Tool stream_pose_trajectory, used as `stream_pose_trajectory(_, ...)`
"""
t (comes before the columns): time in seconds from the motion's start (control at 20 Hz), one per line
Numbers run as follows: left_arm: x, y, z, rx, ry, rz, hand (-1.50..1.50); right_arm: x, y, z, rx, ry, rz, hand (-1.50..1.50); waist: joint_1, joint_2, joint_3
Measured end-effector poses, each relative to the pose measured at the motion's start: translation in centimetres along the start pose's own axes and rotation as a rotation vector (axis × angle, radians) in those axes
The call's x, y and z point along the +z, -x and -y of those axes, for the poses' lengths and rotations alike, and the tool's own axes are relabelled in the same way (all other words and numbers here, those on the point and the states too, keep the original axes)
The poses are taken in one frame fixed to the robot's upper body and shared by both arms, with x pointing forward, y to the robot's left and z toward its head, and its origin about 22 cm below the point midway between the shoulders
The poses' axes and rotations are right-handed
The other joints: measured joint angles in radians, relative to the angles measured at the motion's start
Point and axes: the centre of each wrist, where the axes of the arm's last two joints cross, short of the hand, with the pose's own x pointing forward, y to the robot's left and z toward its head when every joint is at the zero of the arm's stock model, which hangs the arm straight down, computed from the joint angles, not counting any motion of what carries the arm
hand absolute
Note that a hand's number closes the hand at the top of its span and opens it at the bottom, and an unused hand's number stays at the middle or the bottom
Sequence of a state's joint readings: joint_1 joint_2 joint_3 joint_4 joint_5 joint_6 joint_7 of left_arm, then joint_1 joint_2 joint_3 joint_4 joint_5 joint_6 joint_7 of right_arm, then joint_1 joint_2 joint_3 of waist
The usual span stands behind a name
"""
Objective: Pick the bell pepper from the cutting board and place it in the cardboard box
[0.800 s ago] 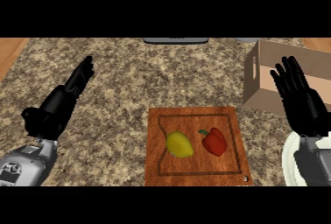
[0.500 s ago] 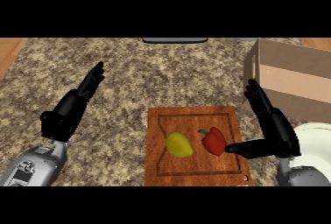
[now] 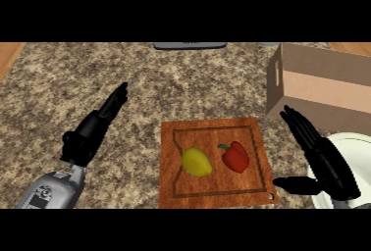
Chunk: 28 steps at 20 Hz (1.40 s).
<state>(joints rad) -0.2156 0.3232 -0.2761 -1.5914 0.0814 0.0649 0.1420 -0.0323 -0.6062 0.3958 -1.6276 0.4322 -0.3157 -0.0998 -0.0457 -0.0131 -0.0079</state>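
A red bell pepper (image 3: 235, 156) lies on the right half of the wooden cutting board (image 3: 217, 193), with a yellow-green fruit (image 3: 196, 162) beside it on the left. The cardboard box (image 3: 326, 88) stands at the back right. My right hand (image 3: 322, 157) is open, fingers straight and thumb out, just right of the board's edge and apart from the pepper. At the left, over the counter, my left hand (image 3: 92, 130) is open with its fingers pointing away, holding nothing.
A white plate (image 3: 357, 152) sits at the right edge, partly under my right hand. A grey object (image 3: 190, 45) shows at the counter's back edge. Wooden surfaces border the speckled stone counter (image 3: 181, 93) at both far corners.
My right hand has come down and leftward from beside the box to the board's right edge. The view has tilted, so box and board sit a little differently.
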Motion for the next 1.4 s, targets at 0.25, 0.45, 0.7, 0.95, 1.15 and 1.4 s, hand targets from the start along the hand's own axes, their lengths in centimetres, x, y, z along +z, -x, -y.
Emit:
stream_pose_trajectory(0.25, 0.3, 1.2, 0.2, 0.009, 0.005, -0.007, 0.0, 2.2, -3.7, 0.7, 0.229, -0.014, 0.054, -1.5, -0.001, 0.0, 0.001)
stream_pose_trajectory(0.45, 0.2, 1.4, 0.3, 0.012, 0.011, -0.003, 0.0, 3.7, -8.0, 2.5, 0.299, -0.095, 0.02, -1.5, 0.005, 0.002, 0.002)
stream_pose_trajectory(0.7, -0.1, 1.4, 0.9, 0.01, 0.035, 0.014, 0.0, 5.0, -13.0, 4.0, 0.311, -0.232, -0.067, -1.5, 0.026, 0.008, 0.003)
stream_pose_trajectory(0.95, -0.6, 1.7, 0.4, 0.017, 0.04, 0.024, 0.0, 4.2, -15.7, 3.4, 0.309, -0.309, -0.154, -1.5, 0.042, 0.012, 0.005)
stream_pose_trajectory(1.15, -0.7, 1.9, 0.8, 0.022, 0.042, 0.021, 0.0, 3.0, -16.9, 2.7, 0.272, -0.322, -0.186, -1.5, 0.045, 0.013, 0.007)
stream_pose_trajectory(1.4, -0.8, 2.0, 1.3, 0.016, 0.042, 0.025, 0.0, 1.0, -16.9, 0.7, 0.262, -0.333, -0.21, -1.5, 0.046, 0.013, 0.008)
